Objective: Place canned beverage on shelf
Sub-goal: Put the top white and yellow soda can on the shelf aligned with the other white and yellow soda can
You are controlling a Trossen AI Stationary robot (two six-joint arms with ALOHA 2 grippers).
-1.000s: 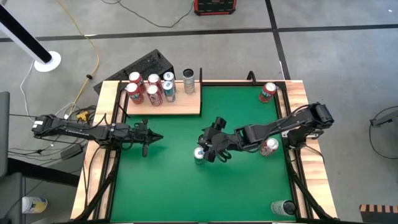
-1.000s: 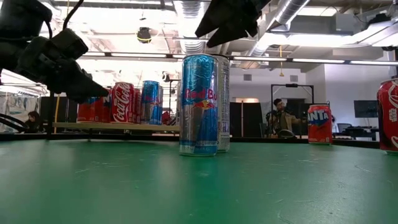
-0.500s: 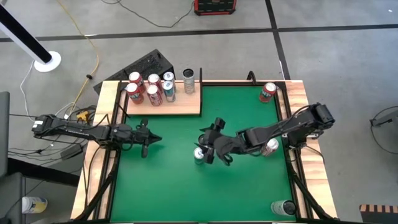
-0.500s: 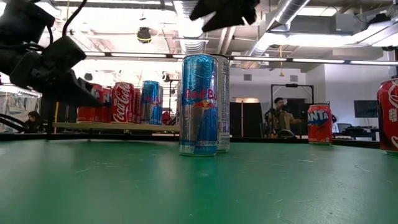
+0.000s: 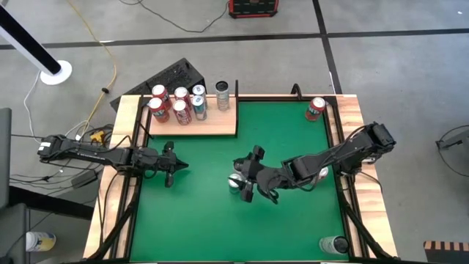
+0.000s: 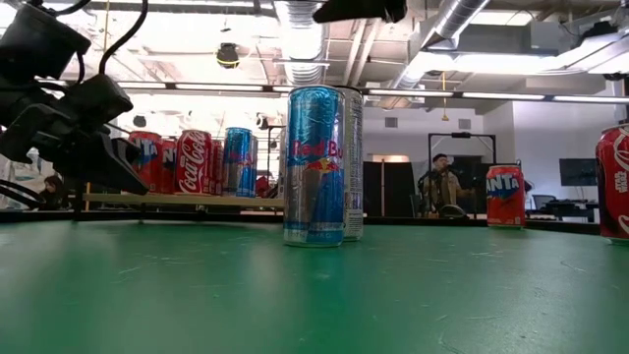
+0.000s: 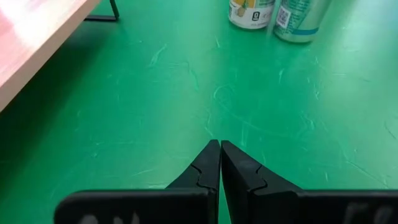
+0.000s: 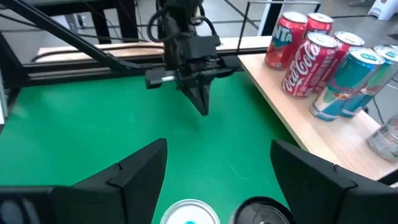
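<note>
Hovering my right tool (image 5: 244, 185), fingers wide, empty, above tall blue-silver can (image 5: 234, 182); next lower, grip, carry to pale-wood shelf (image 5: 212, 123). Left tool (image 5: 169, 167) shut, idle.

Bright, even overhead light is filling the scene. Ceiling strip lights (image 6: 295, 59) are glaring white in the low view, leaving the arms as dark silhouettes. Soft, short shadows are falling on the green tabletop (image 5: 205, 220). Near felt is blurring in the low view.
</note>
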